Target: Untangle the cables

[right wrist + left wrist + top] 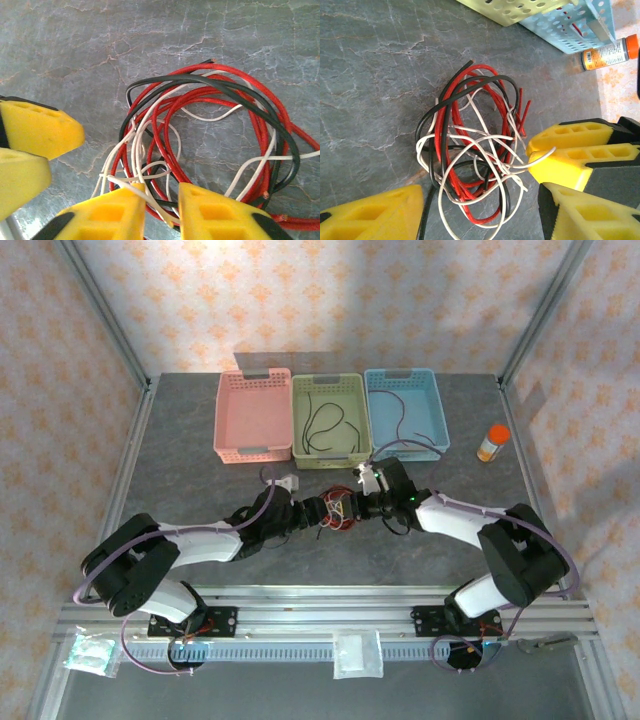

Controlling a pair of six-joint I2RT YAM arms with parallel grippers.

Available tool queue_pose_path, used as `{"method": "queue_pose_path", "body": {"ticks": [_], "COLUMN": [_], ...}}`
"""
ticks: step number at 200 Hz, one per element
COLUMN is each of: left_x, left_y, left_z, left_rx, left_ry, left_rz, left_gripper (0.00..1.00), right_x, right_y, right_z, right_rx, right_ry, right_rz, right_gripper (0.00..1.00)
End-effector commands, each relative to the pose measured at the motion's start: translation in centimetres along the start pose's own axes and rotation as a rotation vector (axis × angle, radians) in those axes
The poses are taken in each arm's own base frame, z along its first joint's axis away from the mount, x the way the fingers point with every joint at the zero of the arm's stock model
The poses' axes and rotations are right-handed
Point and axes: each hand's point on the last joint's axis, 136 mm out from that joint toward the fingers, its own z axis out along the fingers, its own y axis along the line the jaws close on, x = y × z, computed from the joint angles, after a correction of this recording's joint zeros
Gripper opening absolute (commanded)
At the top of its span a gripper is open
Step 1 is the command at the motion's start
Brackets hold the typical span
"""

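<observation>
The cables [338,510] lie as a small tangle of red, black and white wires on the grey table between the two arms. In the left wrist view the cables [470,150] sit between my left gripper's [480,210] wide-apart yellow fingers, which are open and straddle the lower loops. My left gripper [318,512] comes in from the left and my right gripper [360,506] from the right. In the right wrist view my right gripper [162,210] is closing on a white cable [150,197] at the near edge of the cables [200,115]. The right gripper [530,152] has a white wire end poking out.
Three baskets stand in a row behind the tangle: a pink basket [253,415], a green basket [328,390] with a black wire, and a blue basket [405,380] with a dark wire. An orange-capped bottle [492,442] stands at the right. A left gripper finger [40,131] sits close beside the right one.
</observation>
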Motion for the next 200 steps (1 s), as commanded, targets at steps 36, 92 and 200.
{"method": "queue_pose_path", "body": {"ticks": [36,92,200], "left_x": [-1.2,-2.1,-1.3], "left_y": [-0.8,-1.3,-0.2], "left_z": [0.9,1.8,4.1], "left_rx": [-0.003,-0.040,-0.086], "left_ry": [-0.014,-0.015,0.031], "left_rz": [0.034,0.084,0.091], "left_gripper": [0.63,0.63,0.63], "right_x": [-2.9,-6.0,-11.5], "right_y": [2.5,4.9,9.9], "right_z": [-1.7,-5.3,-11.9], "right_rx": [-0.055,-0.052,-0.092], "right_ry": [-0.079,-0.165,-0.318], "right_rz": [-0.038,-0.089,-0.173], "right_gripper": [0.06,0.00,0.00]}}
